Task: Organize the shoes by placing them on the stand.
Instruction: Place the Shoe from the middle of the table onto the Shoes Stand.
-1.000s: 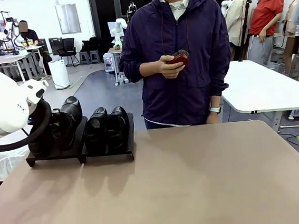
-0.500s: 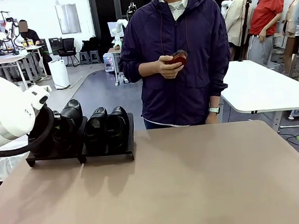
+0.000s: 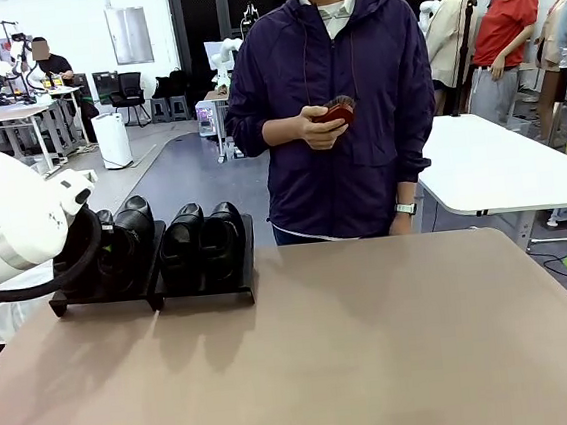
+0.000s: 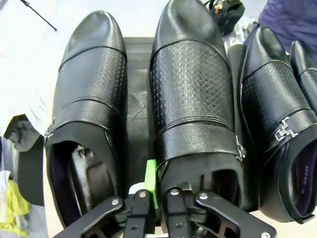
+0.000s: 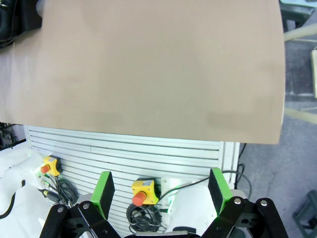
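Four glossy black shoes sit on the low black stand (image 3: pixel 206 292) at the table's far left. Two shoes (image 3: pixel 181 244) (image 3: pixel 222 238) fill its right panel. On the left panel, one shoe (image 3: pixel 136 227) shows beside my white left arm (image 3: pixel 13 218), which hides the other. In the left wrist view, my left gripper (image 4: pixel 157 196) is shut on the inner collar edge of the second shoe (image 4: pixel 193 99), which rests on the stand's panel (image 4: pixel 138 114) beside the leftmost shoe (image 4: pixel 86 99). My right gripper (image 5: pixel 161 192) is open and holds nothing, back beyond the table's near edge.
A person in a dark jacket stands at the far side, holding a small dark-red object (image 3: pixel 339 112) in one hand. The tan tabletop (image 3: pixel 377 344) stretches bare to the right of the stand. Another white table (image 3: pixel 500 166) stands behind on the right.
My left arm has sunk a little, and the shoe it holds has come down lower onto the stand's left panel. The person and right arm have not moved.
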Tool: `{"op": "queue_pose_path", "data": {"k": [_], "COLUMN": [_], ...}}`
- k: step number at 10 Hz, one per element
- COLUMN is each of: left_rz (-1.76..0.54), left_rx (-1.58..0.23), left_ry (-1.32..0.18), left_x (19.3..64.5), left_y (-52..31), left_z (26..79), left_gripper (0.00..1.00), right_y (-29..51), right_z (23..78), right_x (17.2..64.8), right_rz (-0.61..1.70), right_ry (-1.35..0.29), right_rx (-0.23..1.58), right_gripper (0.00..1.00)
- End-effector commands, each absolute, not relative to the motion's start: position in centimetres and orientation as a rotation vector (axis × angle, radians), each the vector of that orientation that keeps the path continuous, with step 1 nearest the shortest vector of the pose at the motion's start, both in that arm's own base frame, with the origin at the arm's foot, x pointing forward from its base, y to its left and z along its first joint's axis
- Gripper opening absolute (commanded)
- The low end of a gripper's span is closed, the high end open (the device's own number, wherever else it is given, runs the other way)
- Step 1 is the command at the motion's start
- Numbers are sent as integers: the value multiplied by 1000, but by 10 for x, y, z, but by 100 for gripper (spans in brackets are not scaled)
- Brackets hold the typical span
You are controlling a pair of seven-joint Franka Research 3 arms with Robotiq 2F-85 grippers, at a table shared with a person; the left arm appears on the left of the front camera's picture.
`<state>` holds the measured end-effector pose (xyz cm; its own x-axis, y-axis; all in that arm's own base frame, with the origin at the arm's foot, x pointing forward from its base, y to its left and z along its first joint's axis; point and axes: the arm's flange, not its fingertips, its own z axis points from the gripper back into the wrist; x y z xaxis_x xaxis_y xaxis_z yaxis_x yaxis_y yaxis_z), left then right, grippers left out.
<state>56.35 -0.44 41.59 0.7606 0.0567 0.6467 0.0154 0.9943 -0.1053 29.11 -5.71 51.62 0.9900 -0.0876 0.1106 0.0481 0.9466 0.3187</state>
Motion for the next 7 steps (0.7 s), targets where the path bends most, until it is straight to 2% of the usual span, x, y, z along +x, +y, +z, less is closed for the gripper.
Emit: {"op": "queue_pose_path", "data": {"k": [1,4,6,7], "left_rz": [10,2,-41,-88], "left_rx": [-92,-78,-67,-85], "left_ry": [-728,-757,-790,-751], "left_x": [567,548,515,497], "left_y": [-1,-6,-18,-24], "left_z": [423,449,496,521], "left_gripper": [100,100,100,100], "right_y": [-58,-58,-58,-58], "right_z": [519,519,519,519], "right_x": [292,292,292,292], "right_rz": [-52,-52,-52,-52], "right_ry": [-127,-127,-127,-127], "right_rx": [348,348,348,348], "right_gripper": [100,100,100,100]}}
